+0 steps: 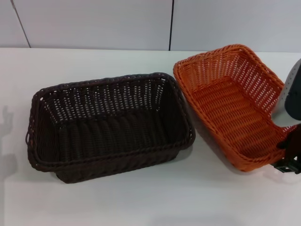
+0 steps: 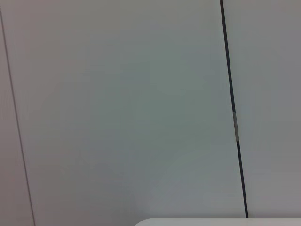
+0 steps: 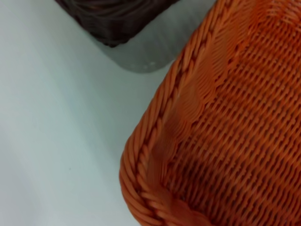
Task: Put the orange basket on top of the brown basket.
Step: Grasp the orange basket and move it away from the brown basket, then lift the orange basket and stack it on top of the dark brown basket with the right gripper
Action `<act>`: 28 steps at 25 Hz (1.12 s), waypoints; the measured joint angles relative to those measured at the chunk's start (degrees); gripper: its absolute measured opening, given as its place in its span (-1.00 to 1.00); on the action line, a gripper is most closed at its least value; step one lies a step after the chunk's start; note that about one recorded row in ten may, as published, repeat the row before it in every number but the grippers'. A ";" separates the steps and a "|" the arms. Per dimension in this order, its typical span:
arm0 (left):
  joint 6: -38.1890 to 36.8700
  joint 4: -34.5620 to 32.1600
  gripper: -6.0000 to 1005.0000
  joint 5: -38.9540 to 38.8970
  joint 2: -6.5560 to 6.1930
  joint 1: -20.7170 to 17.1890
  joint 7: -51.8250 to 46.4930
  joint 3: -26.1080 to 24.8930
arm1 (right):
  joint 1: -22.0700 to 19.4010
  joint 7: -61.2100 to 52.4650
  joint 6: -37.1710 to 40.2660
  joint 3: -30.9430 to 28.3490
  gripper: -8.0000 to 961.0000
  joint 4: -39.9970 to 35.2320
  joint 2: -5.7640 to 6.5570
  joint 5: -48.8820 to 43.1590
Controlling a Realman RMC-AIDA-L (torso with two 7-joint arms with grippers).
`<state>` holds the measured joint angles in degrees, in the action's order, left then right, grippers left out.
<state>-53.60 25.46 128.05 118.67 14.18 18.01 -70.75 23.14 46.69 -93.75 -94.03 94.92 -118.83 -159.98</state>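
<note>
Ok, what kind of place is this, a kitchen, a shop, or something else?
Most likely a lab or test bench, not a home. A plain white table stands against bare pale wall panels, holding only an orange basket and a brown basket, with the robot's right hand at the orange one's rim.

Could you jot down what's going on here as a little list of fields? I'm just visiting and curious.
Surface: white table
Orange basket: on the table, right of the brown one, looks tilted
Brown basket: on the table, empty, left of the orange one
Stacked: not yet, baskets side by side
Right gripper: at the orange basket's near right corner
Left arm: out of sight, its camera faces a wall panel
</note>
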 joint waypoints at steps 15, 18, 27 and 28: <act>-0.02 -2.05 0.44 0.00 -0.22 1.04 0.00 -0.43 | 3.21 -7.14 -0.33 -2.51 -0.41 5.66 0.01 1.20; -0.02 -2.34 0.44 0.00 -0.21 1.28 0.00 -0.44 | 5.19 -8.51 -1.64 -4.02 -0.43 8.41 -0.01 1.39; -0.01 -3.74 0.44 0.00 -0.31 2.32 -2.65 -0.53 | 10.73 -7.97 -3.01 -3.19 -0.51 13.55 0.30 1.45; -0.01 -3.74 0.44 0.00 -0.31 2.32 -2.65 -0.53 | 12.54 -5.37 -2.80 -2.28 -0.52 13.95 0.31 1.61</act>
<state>-53.61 21.73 128.06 118.37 16.51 15.36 -71.28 35.68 41.32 -96.56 -96.30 108.87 -118.52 -158.37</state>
